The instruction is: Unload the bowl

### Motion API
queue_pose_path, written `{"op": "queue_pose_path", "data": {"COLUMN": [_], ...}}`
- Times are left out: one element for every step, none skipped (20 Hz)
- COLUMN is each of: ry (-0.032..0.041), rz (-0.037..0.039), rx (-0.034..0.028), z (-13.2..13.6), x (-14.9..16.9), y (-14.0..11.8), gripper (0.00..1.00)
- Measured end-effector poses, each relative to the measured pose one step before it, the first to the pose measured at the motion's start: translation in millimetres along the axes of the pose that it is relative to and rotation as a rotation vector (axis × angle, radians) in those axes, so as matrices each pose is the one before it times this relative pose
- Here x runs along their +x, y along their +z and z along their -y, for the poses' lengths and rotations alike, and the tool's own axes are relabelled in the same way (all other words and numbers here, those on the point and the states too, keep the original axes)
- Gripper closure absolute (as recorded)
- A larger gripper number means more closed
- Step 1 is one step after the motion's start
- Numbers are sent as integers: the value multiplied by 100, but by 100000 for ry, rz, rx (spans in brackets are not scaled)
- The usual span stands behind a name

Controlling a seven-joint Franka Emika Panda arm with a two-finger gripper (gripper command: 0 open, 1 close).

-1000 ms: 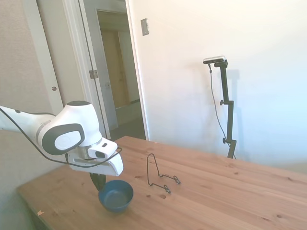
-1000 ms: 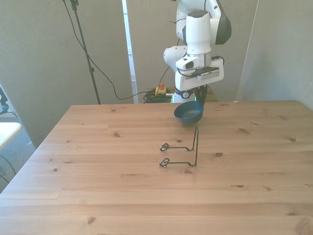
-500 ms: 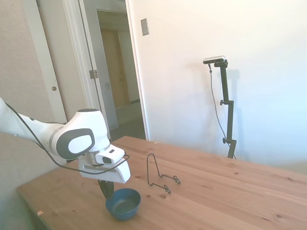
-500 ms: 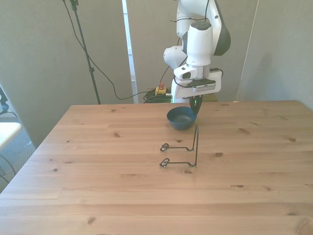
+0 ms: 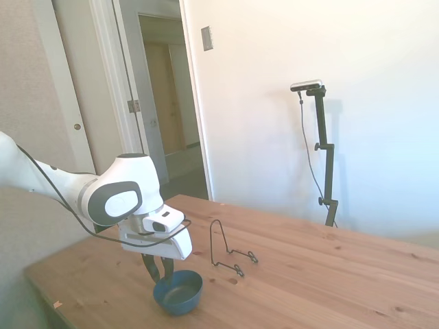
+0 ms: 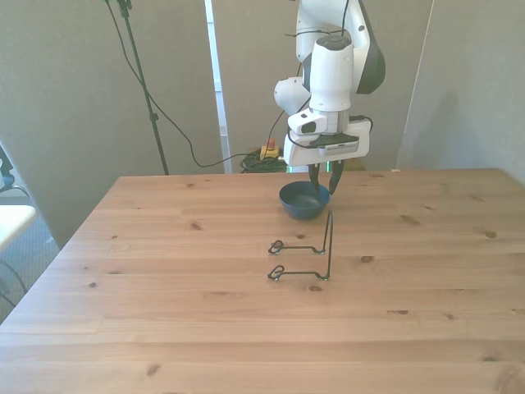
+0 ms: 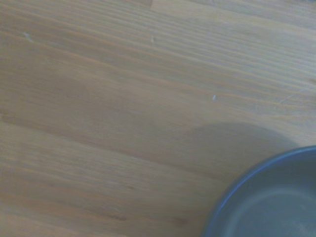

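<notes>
Dark blue, the bowl (image 6: 305, 200) sits flat on the desk (image 6: 164, 312), just beyond the rack (image 6: 316, 250) at its far edge. Your claw (image 6: 321, 184) hangs spread right over the bowl's rim, one finger either side, gripping nothing; straight up clears it.

Small dark blue bowl (image 5: 178, 292) upright on table (image 6: 164, 271)

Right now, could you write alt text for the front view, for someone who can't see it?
A white robot arm's hand hangs over a small dark blue bowl that sits on a wooden table, its two fingers spread apart at the bowl's rim. A thin black wire rack stands on the table nearer the camera, apart from the bowl.
</notes>
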State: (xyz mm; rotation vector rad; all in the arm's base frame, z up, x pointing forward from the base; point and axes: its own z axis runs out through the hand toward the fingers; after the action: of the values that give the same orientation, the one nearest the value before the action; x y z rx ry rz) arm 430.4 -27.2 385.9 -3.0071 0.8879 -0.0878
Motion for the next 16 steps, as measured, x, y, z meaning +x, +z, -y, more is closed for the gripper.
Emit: {"op": "queue_pose_path", "data": {"ry": [147, 381, 1116, 1800, 1774, 1917, 1912, 2075, 1932, 1923, 1548, 1070, 691, 679, 525, 360], "rz": [-376, -414, -449, -640, -379, -312, -260, -178, -359, -474, -520, -650, -755, -987, -962, -810], "rx": [225, 185, -226, -903, -655, -164, -3, -26, 77, 119, 143, 223, 246, 394, 452, 277], "z": [39, 27, -34, -81, -32, -5, 14, 2, -35, -55, -74, -78, -46, 1, 45, 50], "x": [119, 132, 123, 97, 42, 14, -34, -99, -150, -230, -297, -351, -402, -426, -449, -453], "y": [-191, -211, -212, -250, -284, -367, -462, -549, -649, -714, -756, -824, -849, -864, -810, -678], "gripper": [0, 0, 0, 0, 0, 0, 0, 0, 0, 0, 0, 0, 0, 0, 0, 0]}}
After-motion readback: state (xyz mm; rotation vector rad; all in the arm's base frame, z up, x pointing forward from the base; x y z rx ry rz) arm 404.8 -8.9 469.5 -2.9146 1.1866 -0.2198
